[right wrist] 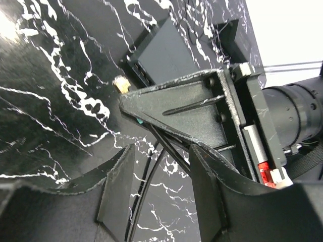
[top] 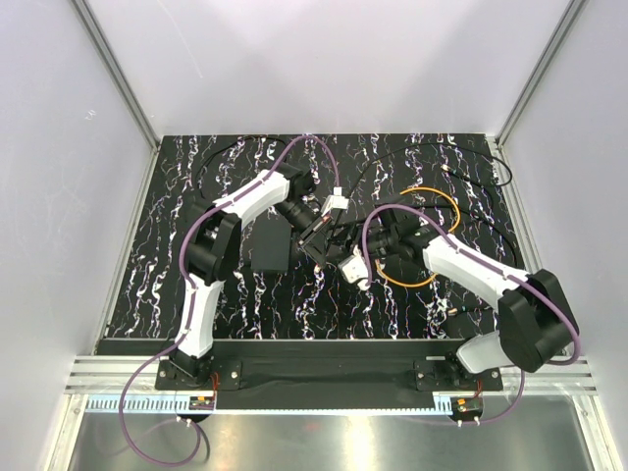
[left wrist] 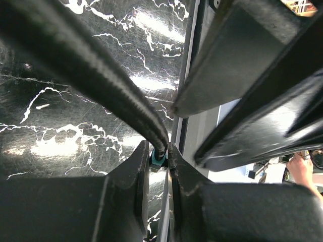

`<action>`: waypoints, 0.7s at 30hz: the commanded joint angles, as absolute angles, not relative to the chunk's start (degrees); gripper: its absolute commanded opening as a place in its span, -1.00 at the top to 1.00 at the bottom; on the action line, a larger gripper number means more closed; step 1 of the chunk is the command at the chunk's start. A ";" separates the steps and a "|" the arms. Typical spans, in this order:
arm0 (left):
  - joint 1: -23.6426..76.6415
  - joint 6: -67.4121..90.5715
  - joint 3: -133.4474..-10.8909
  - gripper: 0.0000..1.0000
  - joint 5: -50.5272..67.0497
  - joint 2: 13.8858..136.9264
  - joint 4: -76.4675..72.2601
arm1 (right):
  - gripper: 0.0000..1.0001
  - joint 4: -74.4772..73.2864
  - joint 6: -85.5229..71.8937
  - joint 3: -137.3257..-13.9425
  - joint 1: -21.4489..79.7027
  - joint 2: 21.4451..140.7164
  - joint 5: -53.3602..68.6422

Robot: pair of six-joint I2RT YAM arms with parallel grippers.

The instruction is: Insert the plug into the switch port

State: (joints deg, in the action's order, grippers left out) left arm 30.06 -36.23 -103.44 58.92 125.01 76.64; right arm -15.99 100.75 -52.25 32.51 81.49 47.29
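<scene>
Your left claw is clenching what looks like the plug beside the switch port, right claw released; any tilt is risking a jam.

The left gripper pinches a small teal piece in its jaws.

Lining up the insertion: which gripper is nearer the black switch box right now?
Left. The left gripper sits just off the switch box's right edge, fingertips at its narrow side. The right gripper is farther out, right of the left gripper and nearer the arm bases.
</scene>
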 commanded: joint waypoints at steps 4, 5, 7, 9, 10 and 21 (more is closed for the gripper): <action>30.41 -38.58 -105.38 1.00 60.38 124.19 87.45 | 0.00 -14.59 103.71 -55.98 33.75 83.84 44.21; 30.41 -38.67 -105.38 1.00 60.55 124.10 87.63 | 0.02 -14.76 104.06 -56.16 33.92 84.37 43.77; 30.41 -38.58 -105.47 1.00 60.56 124.10 87.80 | 0.04 -14.94 104.68 -56.42 34.01 85.07 42.89; 30.41 -38.93 -105.64 1.00 60.56 124.10 88.07 | 0.08 -15.21 105.55 -56.51 34.10 85.78 42.28; 30.41 -38.85 -105.73 1.00 60.47 124.10 88.24 | 0.13 -15.64 105.90 -56.51 34.19 86.04 41.93; 30.32 -37.44 -106.96 0.97 59.94 122.96 86.39 | 1.00 -13.28 103.03 -54.32 35.42 86.75 39.56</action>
State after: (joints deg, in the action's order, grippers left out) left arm 29.89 -37.06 -103.92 57.65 125.01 77.45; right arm -15.68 106.08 -54.59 34.17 86.21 40.66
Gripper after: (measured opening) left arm 0.169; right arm 0.026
